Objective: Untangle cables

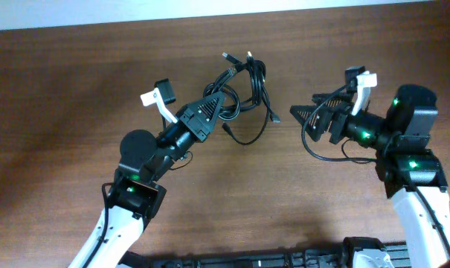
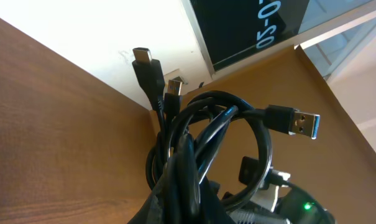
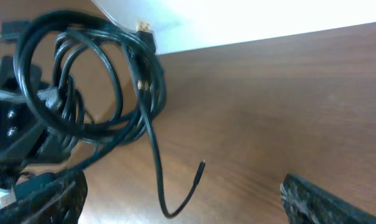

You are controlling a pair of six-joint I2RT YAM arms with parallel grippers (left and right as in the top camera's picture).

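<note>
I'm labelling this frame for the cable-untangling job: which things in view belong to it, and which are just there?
Belongs to the job:
- bundle of thin black looped cables with plug ends
- left gripper, shut on the bundle
- right gripper, open, apart from it

Just there:
- brown wooden table
- black wire looped on the right arm

I look down on a brown wood-grain table (image 1: 76, 97); black cables (image 1: 256, 80) bunch near its far edge, one thin loose end curling over the wood.
</note>
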